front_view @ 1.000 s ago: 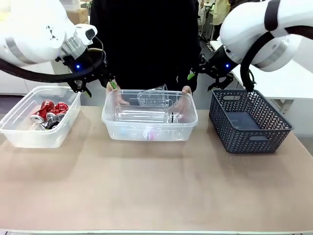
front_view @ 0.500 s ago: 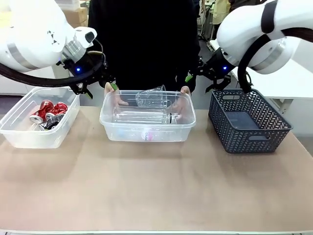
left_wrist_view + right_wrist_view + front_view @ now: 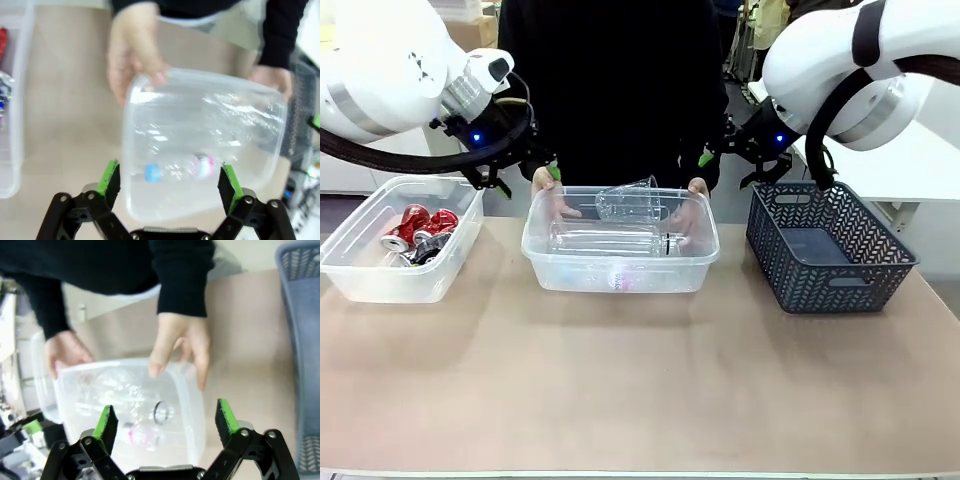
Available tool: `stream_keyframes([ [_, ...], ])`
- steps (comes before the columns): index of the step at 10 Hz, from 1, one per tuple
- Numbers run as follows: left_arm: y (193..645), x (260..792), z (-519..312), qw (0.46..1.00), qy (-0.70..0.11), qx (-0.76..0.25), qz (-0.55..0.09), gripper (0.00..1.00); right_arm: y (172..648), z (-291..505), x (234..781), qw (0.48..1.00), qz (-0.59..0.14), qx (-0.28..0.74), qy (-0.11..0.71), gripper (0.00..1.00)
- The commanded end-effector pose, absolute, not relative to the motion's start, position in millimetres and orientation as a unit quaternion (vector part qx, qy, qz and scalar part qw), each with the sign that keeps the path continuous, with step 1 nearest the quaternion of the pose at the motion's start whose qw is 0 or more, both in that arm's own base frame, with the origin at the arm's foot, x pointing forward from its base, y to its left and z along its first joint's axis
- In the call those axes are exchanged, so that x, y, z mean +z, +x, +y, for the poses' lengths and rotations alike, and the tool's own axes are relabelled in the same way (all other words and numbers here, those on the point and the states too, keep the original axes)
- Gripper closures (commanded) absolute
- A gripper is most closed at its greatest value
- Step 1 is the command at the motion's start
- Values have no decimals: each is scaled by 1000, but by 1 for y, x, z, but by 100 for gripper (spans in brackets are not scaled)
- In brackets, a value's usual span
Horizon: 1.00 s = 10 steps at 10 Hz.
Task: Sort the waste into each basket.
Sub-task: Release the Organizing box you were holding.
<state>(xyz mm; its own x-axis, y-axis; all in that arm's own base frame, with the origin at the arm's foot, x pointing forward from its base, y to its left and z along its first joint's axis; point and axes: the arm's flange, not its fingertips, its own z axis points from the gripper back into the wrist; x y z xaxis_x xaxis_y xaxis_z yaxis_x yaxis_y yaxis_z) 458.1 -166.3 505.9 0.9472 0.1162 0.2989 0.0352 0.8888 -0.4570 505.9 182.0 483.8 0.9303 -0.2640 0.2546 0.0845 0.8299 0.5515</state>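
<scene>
Red and black-and-silver cans (image 3: 418, 232) lie in the clear basket (image 3: 360, 270) at the left. A second clear basket (image 3: 545, 268) stands mid-table with clear bottles (image 3: 610, 238) in it. A person's hands (image 3: 542, 182) hold its far rim. My left gripper (image 3: 520, 177) hovers open above its far left corner, and the left wrist view looks down between its open fingertips (image 3: 169, 182) at blue- and pink-labelled bottles (image 3: 200, 166). My right gripper (image 3: 732, 166) hangs open off the far right corner. The right wrist view has that gripper (image 3: 165, 420) above the same basket (image 3: 195, 405).
A dark blue-grey lattice basket (image 3: 830, 250) stands at the right, with nothing in the part I can see; its edge (image 3: 300, 315) shows in the right wrist view. The person's black sleeves (image 3: 182, 285) reach over the far table edge. The near half of the brown table (image 3: 640, 390) is bare.
The person has slid the middle basket slightly to the left. Both grippers stay open and have barely moved.
</scene>
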Motion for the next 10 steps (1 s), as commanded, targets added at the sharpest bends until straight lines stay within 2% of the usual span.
stream_keyframes([
  [1,419,535,-104,909,-396,-89,-91,0,456,106,501,881,-62,-72,464,0],
  [3,402,535,-56,827,-549,-109,-51,0,411,39,514,784,19,-127,608,0],
  [5,391,516,-20,727,-681,-62,-70,0,372,-13,506,731,-25,-196,653,0],
  [7,378,500,20,659,-741,4,-130,0,360,-49,482,700,-55,-294,649,0],
  [8,375,532,-6,726,-674,-81,-115,0,361,-27,507,738,-25,-170,652,0],
  [10,375,532,-6,726,-674,-81,-115,0,361,-27,507,738,-25,-170,652,0],
])
